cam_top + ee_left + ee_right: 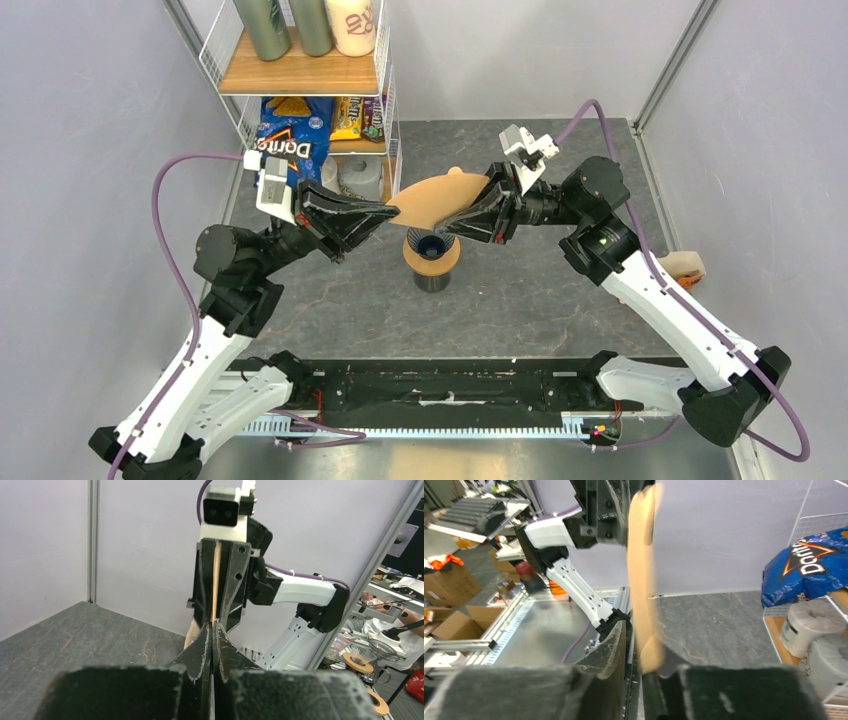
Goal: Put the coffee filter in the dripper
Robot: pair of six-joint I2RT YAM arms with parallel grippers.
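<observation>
**Paper filter held in the air between two arms, above the dripper**

The thin light-brown paper coffee filter (432,198) is off the table, stretched edge-on between the two arms near the middle of the grey stone-patterned tabletop (540,300). The left gripper (390,212) has its black fingers clenched on the filter's left edge; from the left wrist view the two fingertips meet with only the sliver of paper between them. The right gripper (452,224) comes in from the other side, and its fingers straddle the filter's right part. In the right wrist view one finger lies against the blurred paper while a narrow slit shows beside the other, so those jaws look parted rather than clamped.

Directly below the filter, and not touching it, stands the small dark blue see-through plastic dripper cone (430,243). It sits in a tan wooden ring (445,262) on top of a dark cylindrical cup (430,282).

At the back left is a white wire shelf rack (385,60) with a blue Doritos bag (293,135) on its middle level.
</observation>
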